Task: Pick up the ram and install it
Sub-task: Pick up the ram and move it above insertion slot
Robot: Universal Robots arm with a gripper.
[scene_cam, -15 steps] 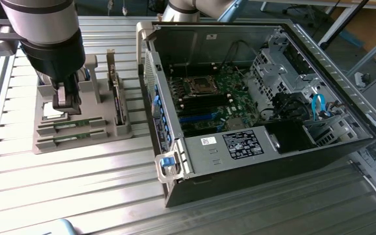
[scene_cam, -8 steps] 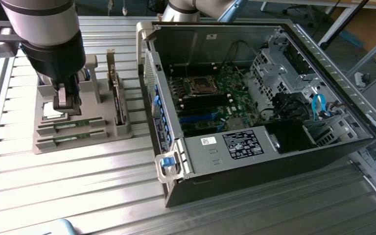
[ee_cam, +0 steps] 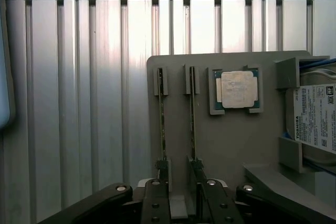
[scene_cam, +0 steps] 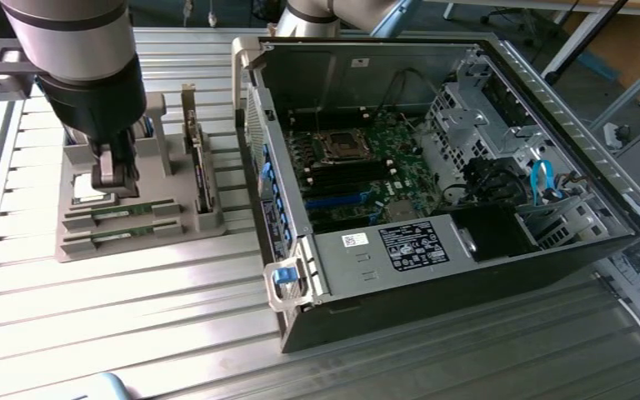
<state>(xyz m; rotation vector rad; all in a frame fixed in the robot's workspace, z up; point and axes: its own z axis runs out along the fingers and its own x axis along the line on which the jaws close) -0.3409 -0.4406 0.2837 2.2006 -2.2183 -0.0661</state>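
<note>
Two ram sticks stand on edge in slots of a grey holder [scene_cam: 131, 242]: one [scene_cam: 121, 212] nearer my gripper, the other [scene_cam: 121, 236] just beyond it. In the wrist view they are thin green lines, ram [ee_cam: 161, 121] and ram [ee_cam: 192, 121], running towards my fingers. My gripper [scene_cam: 114, 185] hangs over the holder's end, close above the sticks. It [ee_cam: 180, 195] is open, one black finger [ee_cam: 156, 203] on each side, holding nothing. The open computer case [scene_cam: 432, 150] with its green motherboard [scene_cam: 370, 171] lies to the exterior view's right.
A square silver processor [ee_cam: 237, 89] sits in a pocket of the holder [ee_cam: 226, 145], and a labelled hard drive [ee_cam: 315, 119] rests beside it. A wider card [scene_cam: 197, 162] stands upright in the holder, on the side nearest the case. Everything sits on a ribbed aluminium table [scene_cam: 131, 317].
</note>
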